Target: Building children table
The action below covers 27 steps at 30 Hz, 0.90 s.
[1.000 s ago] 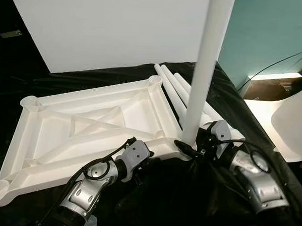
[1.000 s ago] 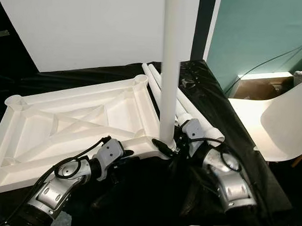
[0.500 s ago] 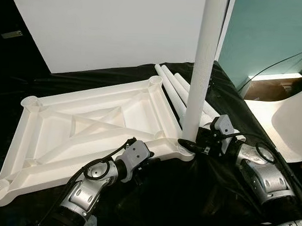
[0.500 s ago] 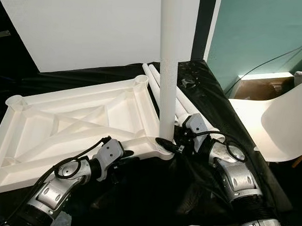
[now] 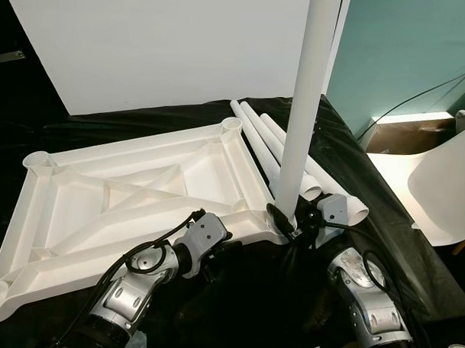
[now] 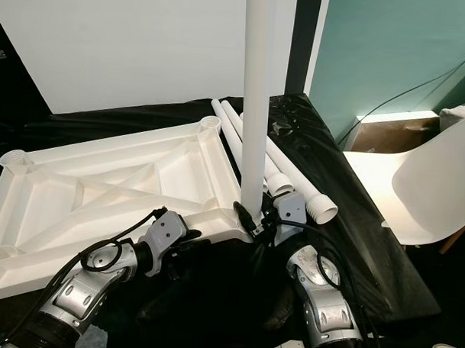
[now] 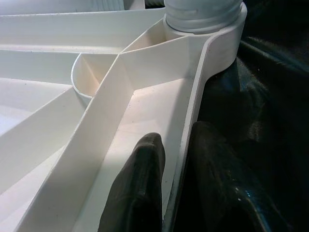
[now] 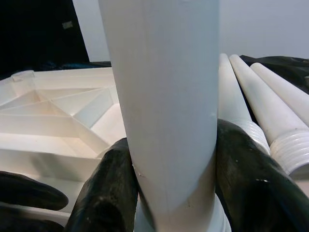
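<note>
The white table top [image 5: 140,194] lies upside down on black cloth, its ribbed underside facing up. One white leg [image 5: 299,123] stands upright in the near right corner socket [image 7: 205,14]. My right gripper [image 5: 288,219] is shut on the base of this leg, with black fingers [image 8: 108,193] on both sides of the leg [image 8: 166,96]. My left gripper [image 7: 176,188] is shut on the table top's near rim, one finger [image 7: 140,193] inside the frame and one outside. Three spare legs [image 5: 264,141] lie side by side on the cloth behind the upright one.
A large white board [image 5: 168,42] leans at the back. To the right are a white chair [image 5: 446,181], a cardboard box [image 5: 394,134] and a cable against the teal wall. The black cloth [image 5: 384,217] drops off at its right edge.
My right forearm has swung from the right side round to the near side of the leg, still clasping its base. The leg stands straighter. The left gripper has kept its hold.
</note>
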### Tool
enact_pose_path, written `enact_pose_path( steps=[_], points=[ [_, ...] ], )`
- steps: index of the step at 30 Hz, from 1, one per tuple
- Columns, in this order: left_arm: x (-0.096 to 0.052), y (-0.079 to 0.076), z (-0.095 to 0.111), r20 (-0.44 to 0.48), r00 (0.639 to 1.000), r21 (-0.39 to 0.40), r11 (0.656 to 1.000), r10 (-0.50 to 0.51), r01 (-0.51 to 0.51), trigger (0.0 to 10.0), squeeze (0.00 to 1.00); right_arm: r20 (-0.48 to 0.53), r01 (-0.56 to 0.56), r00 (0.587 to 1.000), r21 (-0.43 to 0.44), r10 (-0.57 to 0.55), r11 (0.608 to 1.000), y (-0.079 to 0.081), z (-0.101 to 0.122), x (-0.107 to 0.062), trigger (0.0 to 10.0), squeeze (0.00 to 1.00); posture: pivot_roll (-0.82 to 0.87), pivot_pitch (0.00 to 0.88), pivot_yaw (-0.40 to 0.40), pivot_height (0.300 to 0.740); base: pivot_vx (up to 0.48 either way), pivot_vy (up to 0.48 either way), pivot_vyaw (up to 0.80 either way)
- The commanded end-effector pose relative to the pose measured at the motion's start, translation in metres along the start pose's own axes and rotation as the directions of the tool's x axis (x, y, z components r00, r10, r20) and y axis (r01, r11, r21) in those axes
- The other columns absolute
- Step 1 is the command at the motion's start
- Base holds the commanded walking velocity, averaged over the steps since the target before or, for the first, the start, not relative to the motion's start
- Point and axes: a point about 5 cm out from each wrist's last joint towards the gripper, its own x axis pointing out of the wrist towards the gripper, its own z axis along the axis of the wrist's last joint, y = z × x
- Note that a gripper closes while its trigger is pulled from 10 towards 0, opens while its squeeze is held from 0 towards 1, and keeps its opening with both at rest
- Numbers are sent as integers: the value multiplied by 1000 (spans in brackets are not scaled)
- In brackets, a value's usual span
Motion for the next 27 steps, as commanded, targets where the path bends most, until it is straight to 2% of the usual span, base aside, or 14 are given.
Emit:
enact_pose_path(
  steps=[1, 2, 7, 8, 9, 10, 11, 15, 18, 19, 20, 21, 23, 27],
  points=[
    [6, -24, -18, -78, 985, -31, 988, -154, 152, 10000, 0, -41, 67, 997, -31, -68, 997, -16, -3, 1, 10000, 506, -13, 0, 46, 740, 0, 0, 0],
    [6, -24, -18, -78, 985, -31, 988, -155, 153, 10000, 0, -37, 48, 998, -40, -50, 998, -16, -2, 2, 10000, 1000, -13, 0, 46, 740, 0, 0, 0],
    [6, -23, -18, -80, 984, -29, 988, -156, 154, 10000, 0, -35, -66, 997, -75, 63, 995, -16, 2, 4, 10000, 1000, -16, 0, 47, 740, 0, 0, 0],
    [6, -23, -18, -80, 984, -29, 988, -157, 155, 10000, 0, -40, -136, 990, -107, 133, 985, -19, 4, 6, 10000, 0, -15, 0, 45, 740, 0, 0, 0],
    [6, -23, -19, -81, 984, -29, 988, -157, 155, 10000, 0, -49, -200, 980, -130, 195, 971, -22, 7, 8, 10000, 0, -15, 0, 45, 740, 0, 0, 0],
    [6, -23, -19, -81, 984, -29, 988, -157, 155, 10000, 0, -49, -200, 980, -130, 195, 971, -22, 7, 8, 10000, 0, -15, 0, 45, 740, 0, 0, 0],
    [6, -23, -19, -82, 984, -29, 988, -157, 155, 10000, 0, -62, -252, 968, -152, 245, 956, -25, 9, 9, 10000, 0, -14, 0, 44, 740, 0, 0, 0],
    [7, -23, -20, -82, 984, -30, 988, -156, 154, 10000, 0, -137, -438, 898, -203, 418, 876, -37, 16, 11, 10000, 0, -9, 0, 39, 740, 0, 0, 0],
    [7, -23, -20, -82, 984, -30, 988, -156, 154, 10000, 0, -137, -438, 898, -203, 418, 876, -37, 16, 11, 10000, 0, -9, 0, 39, 740, 0, 0, 0],
    [7, -23, -20, -82, 985, -30, 988, -155, 153, 10000, 0, -155, -464, 885, -207, 439, 861, -39, 16, 11, 10000, 0, -9, 0, 39, 740, 0, 0, 0],
    [7, -23, -20, -82, 985, -29, 988, -152, 150, 10000, 0, -183, -497, 866, -214, 466, 841, -41, 15, 10, 8667, 0, -2, 0, 34, 740, 0, 0, 0],
    [7, -23, -20, -82, 985, -29, 988, -152, 150, 10000, 0, -183, -497, 866, -214, 466, 841, -41, 15, 10, 8667, 0, -2, 0, 34, 740, 0, 0, 0],
    [6, -23, -20, -80, 986, -31, 989, -147, 145, 10000, 0, -213, -535, 842, -213, 496, 817, -45, 15, 9, 0, 0, 0, 0, 34, 740, 0, 0, 0],
    [5, -24, -21, -82, 986, -35, 989, -146, 144, 10000, 0, -236, -568, 819, -200, 523, 799, -48, 13, 8, 0, 0, -1, 0, 36, 740, 0, 0, 0]
  ],
)
